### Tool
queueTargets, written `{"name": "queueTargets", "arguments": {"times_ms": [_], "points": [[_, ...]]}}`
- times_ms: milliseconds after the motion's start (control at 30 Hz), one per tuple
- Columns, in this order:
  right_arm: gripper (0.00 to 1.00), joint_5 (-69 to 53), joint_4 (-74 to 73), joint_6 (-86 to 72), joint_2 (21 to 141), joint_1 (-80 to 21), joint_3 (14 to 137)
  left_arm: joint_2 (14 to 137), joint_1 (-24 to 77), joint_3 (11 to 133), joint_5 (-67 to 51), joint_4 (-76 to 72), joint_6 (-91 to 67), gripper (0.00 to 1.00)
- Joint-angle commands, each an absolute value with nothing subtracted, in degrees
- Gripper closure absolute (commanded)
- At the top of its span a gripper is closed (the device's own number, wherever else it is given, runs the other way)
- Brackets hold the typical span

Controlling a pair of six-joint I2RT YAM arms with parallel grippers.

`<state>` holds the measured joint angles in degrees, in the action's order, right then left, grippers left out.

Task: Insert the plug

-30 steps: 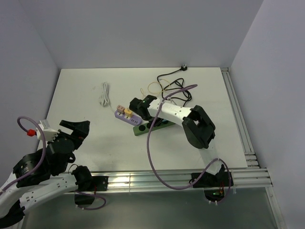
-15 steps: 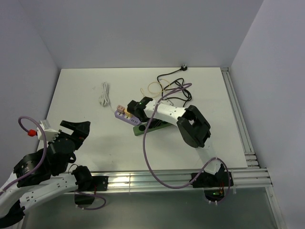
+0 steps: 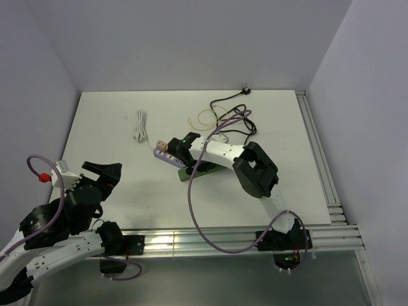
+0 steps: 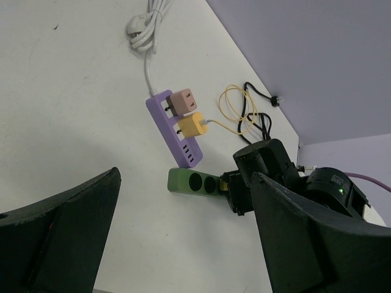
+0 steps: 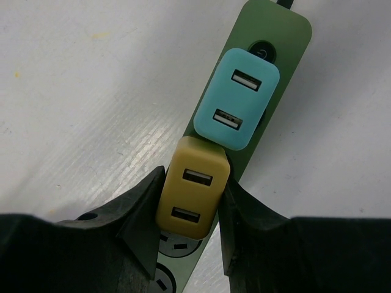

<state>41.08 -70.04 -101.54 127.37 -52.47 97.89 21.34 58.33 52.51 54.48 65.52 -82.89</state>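
Note:
My right gripper (image 5: 192,188) is shut on a mustard-yellow USB charger plug (image 5: 194,194), one finger on each side. It holds the plug on the green power strip (image 5: 292,32), directly next to a teal charger (image 5: 237,107) plugged into it. Empty sockets (image 5: 177,245) show just below the plug. I cannot tell how deep it sits. In the top view the right gripper (image 3: 183,143) is over the strip's left part (image 3: 194,172). My left gripper (image 3: 102,172) is open and empty, far off at the near left; its view shows the strip (image 4: 192,182).
A purple power strip (image 3: 167,157) with a pink plug (image 4: 182,101) and a yellow plug (image 4: 193,125) lies beside the green one. A coiled white cable (image 3: 139,126), a yellow wire loop (image 3: 207,116) and black cable (image 3: 233,107) lie behind. Metal rails (image 3: 322,166) edge the table's right and front.
My right gripper has turned slightly in place over the green strip, still holding the mustard plug. The left arm has barely moved.

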Motion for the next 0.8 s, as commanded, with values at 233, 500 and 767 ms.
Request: {"name": "queueTargets", "arguments": {"times_ms": [233,500,767], "points": [[0.74,25.05,-61.44,-94.66,129.29,-52.56,83.5,22.32,58.36,53.0,54.32,62.23,-81.3,0.07],[0.46,26.36,-61.35,-93.24,127.36,-53.52,85.26,21.8,58.36,53.61,54.67,62.84,-80.6,0.06],[0.24,29.35,-63.81,-92.46,122.44,-54.93,86.48,21.18,58.36,53.88,55.19,62.32,-79.28,0.06]]}}
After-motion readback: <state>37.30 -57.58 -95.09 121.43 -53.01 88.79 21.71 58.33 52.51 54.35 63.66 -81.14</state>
